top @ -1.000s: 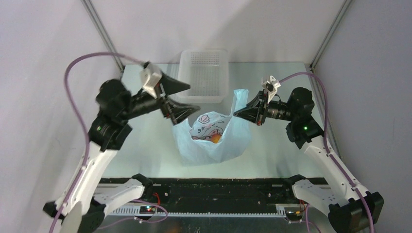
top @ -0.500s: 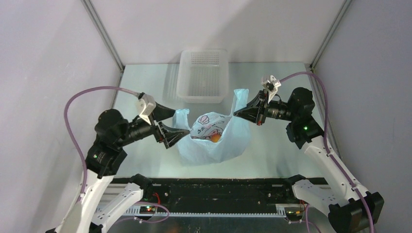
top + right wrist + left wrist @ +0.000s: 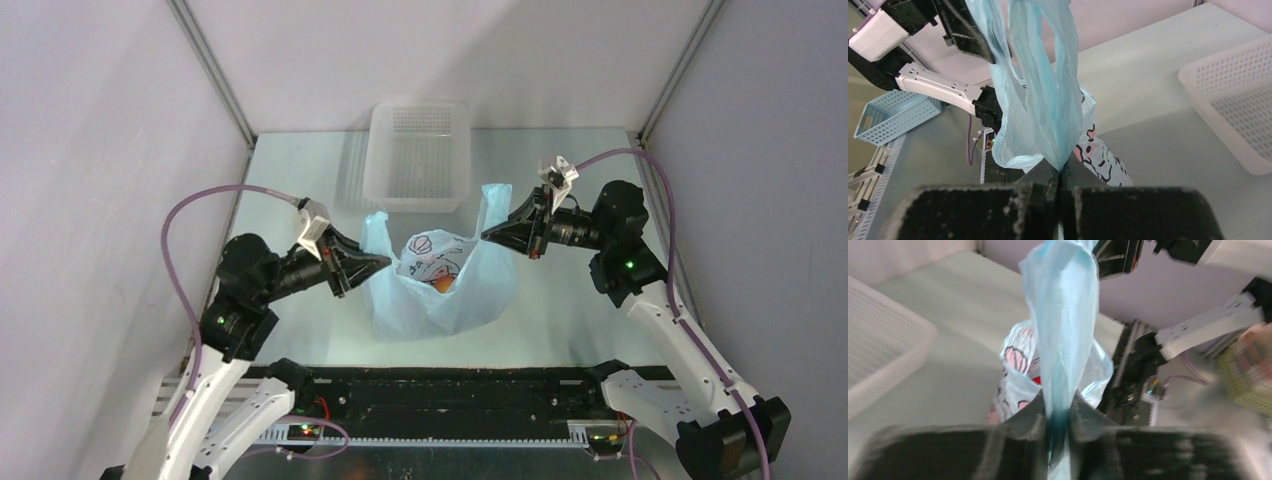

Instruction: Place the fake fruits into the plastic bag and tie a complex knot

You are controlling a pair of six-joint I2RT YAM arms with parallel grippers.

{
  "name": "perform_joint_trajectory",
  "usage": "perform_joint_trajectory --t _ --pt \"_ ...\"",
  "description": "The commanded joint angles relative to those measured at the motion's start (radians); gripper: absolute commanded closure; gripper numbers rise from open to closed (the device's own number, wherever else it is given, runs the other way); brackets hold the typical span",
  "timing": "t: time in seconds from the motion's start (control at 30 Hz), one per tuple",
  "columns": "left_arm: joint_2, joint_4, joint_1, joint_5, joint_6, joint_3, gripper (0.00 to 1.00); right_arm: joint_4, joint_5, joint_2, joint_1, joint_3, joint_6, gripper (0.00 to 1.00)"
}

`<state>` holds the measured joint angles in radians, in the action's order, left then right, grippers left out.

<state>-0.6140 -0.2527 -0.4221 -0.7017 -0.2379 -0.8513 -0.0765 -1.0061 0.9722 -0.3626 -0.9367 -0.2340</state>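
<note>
Now left fingers (image 3: 378, 263) and right fingers (image 3: 492, 234) each tight on a plastic bag (image 3: 440, 300) handle, basket (image 3: 420, 160) near behind.

Lab: white-panelled enclosure (image 3: 100, 120) around worktable (image 3: 300, 200)

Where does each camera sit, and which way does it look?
Top external: high behind the arms, looking down on the table; both arms show, left gripper and right gripper each pinching the plastic bag.
Left wrist: on the left arm, looking along its fingers toward the right arm.
Right wrist: on the right arm, looking along its fingers toward the left arm.
Shared: both wrist views show the bag and white basket.
</note>
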Motion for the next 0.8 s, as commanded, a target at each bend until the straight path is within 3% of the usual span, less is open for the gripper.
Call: perform_joint_trajectory --t 0.0,0.07,0.17,0.27,0.4,0.53,0.77 --pt "-0.076 0.168 0.007 -0.098 -0.097 0.002 0.91 0.022 0.002 -0.04 -0.006 0.001 0.036 1.0" --pt "-0.117 0.158 0.008 -0.126 -0.085 -0.017 1.0 0.056 0.015 -0.05 -0.014 0.0 0.064 1.0" --pt "-0.191 0.126 0.005 -0.184 -0.062 -0.062 1.0 0.179 0.047 -0.059 -0.045 -0.018 0.126 1.0" --pt "-0.272 -0.025 -0.008 -0.206 0.033 -0.135 1.0 0.27 0.094 -0.053 -0.079 -0.043 0.201 1.0" --pt "-0.384 -0.281 -0.047 -0.182 0.198 -0.259 1.0 0.393 0.142 -0.021 -0.15 -0.102 0.276 1.0" --pt "-0.465 -0.394 -0.092 -0.143 0.292 -0.345 1.0 0.529 0.205 0.029 -0.234 -0.162 0.34 1.0" --pt "-0.575 -0.549 -0.178 -0.053 0.384 -0.448 1.0 0.621 0.256 0.1 -0.317 -0.212 0.385 1.0"
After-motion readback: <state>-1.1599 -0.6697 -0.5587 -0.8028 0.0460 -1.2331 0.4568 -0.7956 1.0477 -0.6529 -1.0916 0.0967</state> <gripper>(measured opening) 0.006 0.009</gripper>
